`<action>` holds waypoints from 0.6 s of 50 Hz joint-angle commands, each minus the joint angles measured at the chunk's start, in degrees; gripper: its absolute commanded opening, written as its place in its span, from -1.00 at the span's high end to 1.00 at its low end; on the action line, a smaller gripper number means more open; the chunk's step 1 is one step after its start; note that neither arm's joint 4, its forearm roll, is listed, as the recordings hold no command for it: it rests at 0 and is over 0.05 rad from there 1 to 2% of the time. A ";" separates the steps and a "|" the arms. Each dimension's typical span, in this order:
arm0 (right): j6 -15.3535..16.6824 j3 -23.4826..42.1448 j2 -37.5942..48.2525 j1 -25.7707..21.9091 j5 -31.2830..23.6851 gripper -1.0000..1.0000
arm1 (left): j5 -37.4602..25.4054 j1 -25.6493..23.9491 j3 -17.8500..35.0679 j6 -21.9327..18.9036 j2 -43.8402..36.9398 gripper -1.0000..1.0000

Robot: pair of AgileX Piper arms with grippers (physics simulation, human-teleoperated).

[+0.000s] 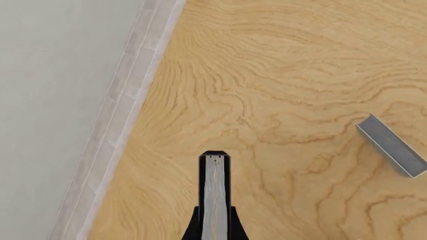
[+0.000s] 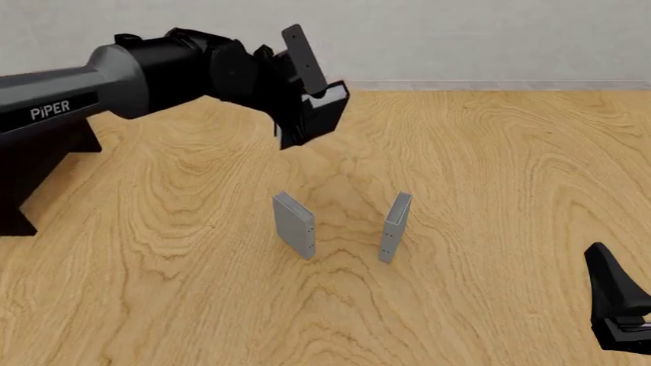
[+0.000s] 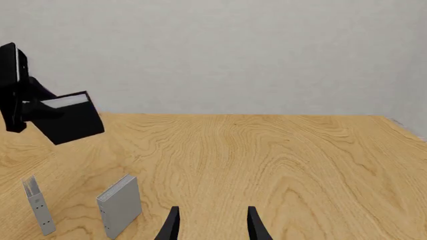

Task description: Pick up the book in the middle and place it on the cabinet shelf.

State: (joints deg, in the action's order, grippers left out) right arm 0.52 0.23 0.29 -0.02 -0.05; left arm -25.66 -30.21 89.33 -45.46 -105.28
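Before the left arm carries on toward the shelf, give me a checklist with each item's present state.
1. Thick black-covered book with white page edges held by left gripper: ok.
2. Book lifted off the light wooden table: ok.
3. Two thin grey books upright, apart: ok.
4. Right gripper open, away from the books: ok.
5. Dark cabinet shelf in view: ok, partly, at the left edge of the front view.

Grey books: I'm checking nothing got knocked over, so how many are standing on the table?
2. One grey book stands left of centre, the other grey book right of it with a gap between, both upright. The black book is lifted in the left gripper.
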 commanded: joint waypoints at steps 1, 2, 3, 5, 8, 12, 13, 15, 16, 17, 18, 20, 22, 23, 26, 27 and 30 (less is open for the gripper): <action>0.01 0.00 -0.01 0.00 0.01 -1.00 | 1.86 2.51 -3.51 -1.82 4.21 1.00; 0.01 0.00 -0.01 0.00 0.01 -1.00 | 1.87 2.51 -3.53 -1.82 4.22 1.00; -0.01 0.00 0.00 0.01 0.00 -1.00 | 1.77 2.61 -4.08 -1.51 4.99 1.00; -0.01 0.00 0.00 -0.01 0.00 -1.00 | 2.45 3.34 -4.60 -2.25 5.36 1.00; 0.01 0.00 0.00 0.00 0.00 -1.00 | 2.62 3.77 -5.25 -2.21 6.60 1.00; 0.00 0.00 0.00 0.01 0.00 -1.00 | 2.93 3.79 -6.01 -1.27 8.07 1.00; -0.01 0.00 0.00 -0.01 0.00 -1.00 | 3.20 4.01 -6.51 -1.26 8.48 1.00; -0.02 0.00 0.00 -0.01 0.00 -1.00 | 3.92 4.77 -6.88 -1.08 8.99 1.00; 0.02 0.00 -0.01 0.00 0.00 -1.00 | 4.22 5.01 -7.95 -1.42 9.70 1.00; -0.01 0.00 0.00 -0.01 0.00 -1.00 | 4.59 5.55 -8.23 -1.53 10.07 1.00; -0.01 0.00 0.00 -0.01 0.00 -1.00 | 4.60 5.55 -8.24 -1.53 10.08 1.00; 0.00 0.00 0.00 0.01 0.00 -1.00 | 4.45 5.88 -8.51 -1.45 10.61 1.00; 0.01 0.00 0.00 0.00 0.00 -1.00 | 4.87 6.29 -9.12 -1.25 11.63 1.00; 0.01 0.00 -0.01 0.00 0.01 -1.00 | 4.01 6.23 -8.71 -0.39 11.71 1.00; 0.00 0.00 0.00 0.00 0.00 -1.00 | 5.80 6.80 -10.70 -0.66 13.27 1.00; 0.00 0.00 -0.01 0.00 0.00 -1.00 | 6.96 7.45 -11.67 -1.39 13.56 1.00; -0.02 0.00 0.00 0.00 0.00 -1.00 | 8.54 8.09 -13.89 -1.91 15.03 1.00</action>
State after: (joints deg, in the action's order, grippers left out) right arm 0.52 0.23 0.28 -0.02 -0.05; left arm -20.69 -24.14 79.33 -46.28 -94.48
